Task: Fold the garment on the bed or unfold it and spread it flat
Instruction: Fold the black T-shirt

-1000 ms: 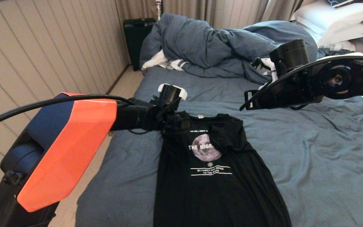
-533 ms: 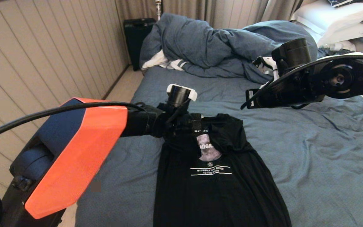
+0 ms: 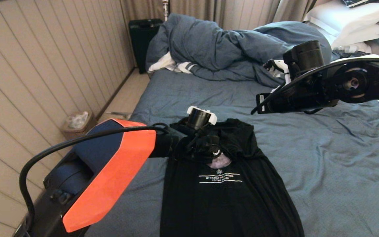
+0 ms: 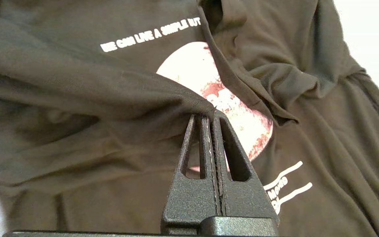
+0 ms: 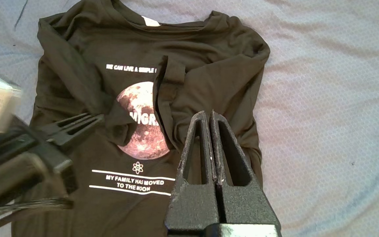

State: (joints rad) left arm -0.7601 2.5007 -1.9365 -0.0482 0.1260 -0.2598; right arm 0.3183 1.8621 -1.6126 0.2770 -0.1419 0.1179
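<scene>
The garment [image 3: 222, 197], a black T-shirt with a moon print, lies front-up on the bed [image 3: 341, 164]. Both its sleeves are folded in over the chest. My left gripper [image 3: 215, 153] is over the moon print, shut on the edge of the garment's right sleeve [image 4: 163, 95], which is drawn across the print. In the right wrist view the left gripper [image 5: 100, 118] holds that sleeve [image 5: 117, 115] against the moon. My right gripper [image 3: 254, 111] hovers above the bed beyond the garment's left shoulder, shut with nothing in it [image 5: 209, 113].
A bunched blue-grey duvet [image 3: 215, 46] and white pillows [image 3: 350, 19] fill the far end of the bed. A black suitcase [image 3: 141, 39] stands by the panelled wall. A wastebasket [image 3: 76, 123] sits on the floor to the bed's left.
My left gripper has moved right and nearer across the garment's chest, dragging the sleeve over the moon print and hiding most of its text. The right arm has kept still.
</scene>
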